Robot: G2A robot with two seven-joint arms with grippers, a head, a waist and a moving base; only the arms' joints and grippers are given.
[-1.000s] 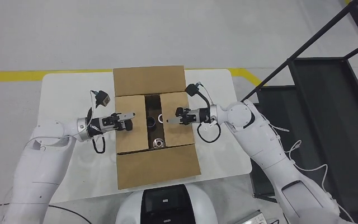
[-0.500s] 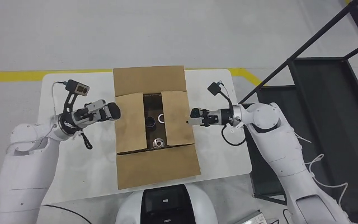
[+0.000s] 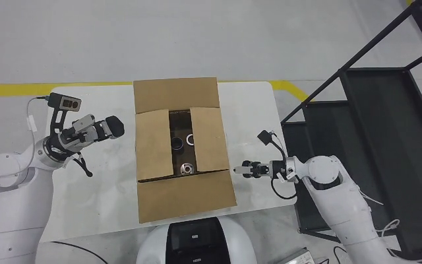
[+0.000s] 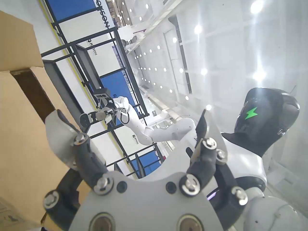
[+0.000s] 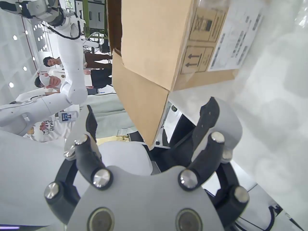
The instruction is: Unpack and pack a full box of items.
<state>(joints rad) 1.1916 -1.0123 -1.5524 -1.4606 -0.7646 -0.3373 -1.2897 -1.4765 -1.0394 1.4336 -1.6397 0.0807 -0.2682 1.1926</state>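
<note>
A brown cardboard box (image 3: 151, 155) stands in the middle of the white table, its outer flaps spread flat. The two inner flaps lie partly over the opening and leave a dark gap. In that gap lie a round dark item (image 3: 177, 142) and two small metallic ones (image 3: 186, 169). My left gripper (image 3: 113, 126) hangs left of the box, clear of it and open; in its wrist view the gripper (image 4: 131, 123) holds nothing beside the box (image 4: 21, 121). My right gripper (image 3: 239, 169) sits low near the box's front right corner, open and empty (image 5: 151, 118), facing the box (image 5: 154, 37).
The white table (image 3: 79, 198) has bare strips on both sides of the box. A black metal rack (image 3: 356, 119) stands close on the right. A yellow floor line (image 3: 66, 87) runs behind the table.
Both grippers have drawn back from the inner flaps. The left one went out to the left; the right one went right and toward the front corner. The flaps stayed put.
</note>
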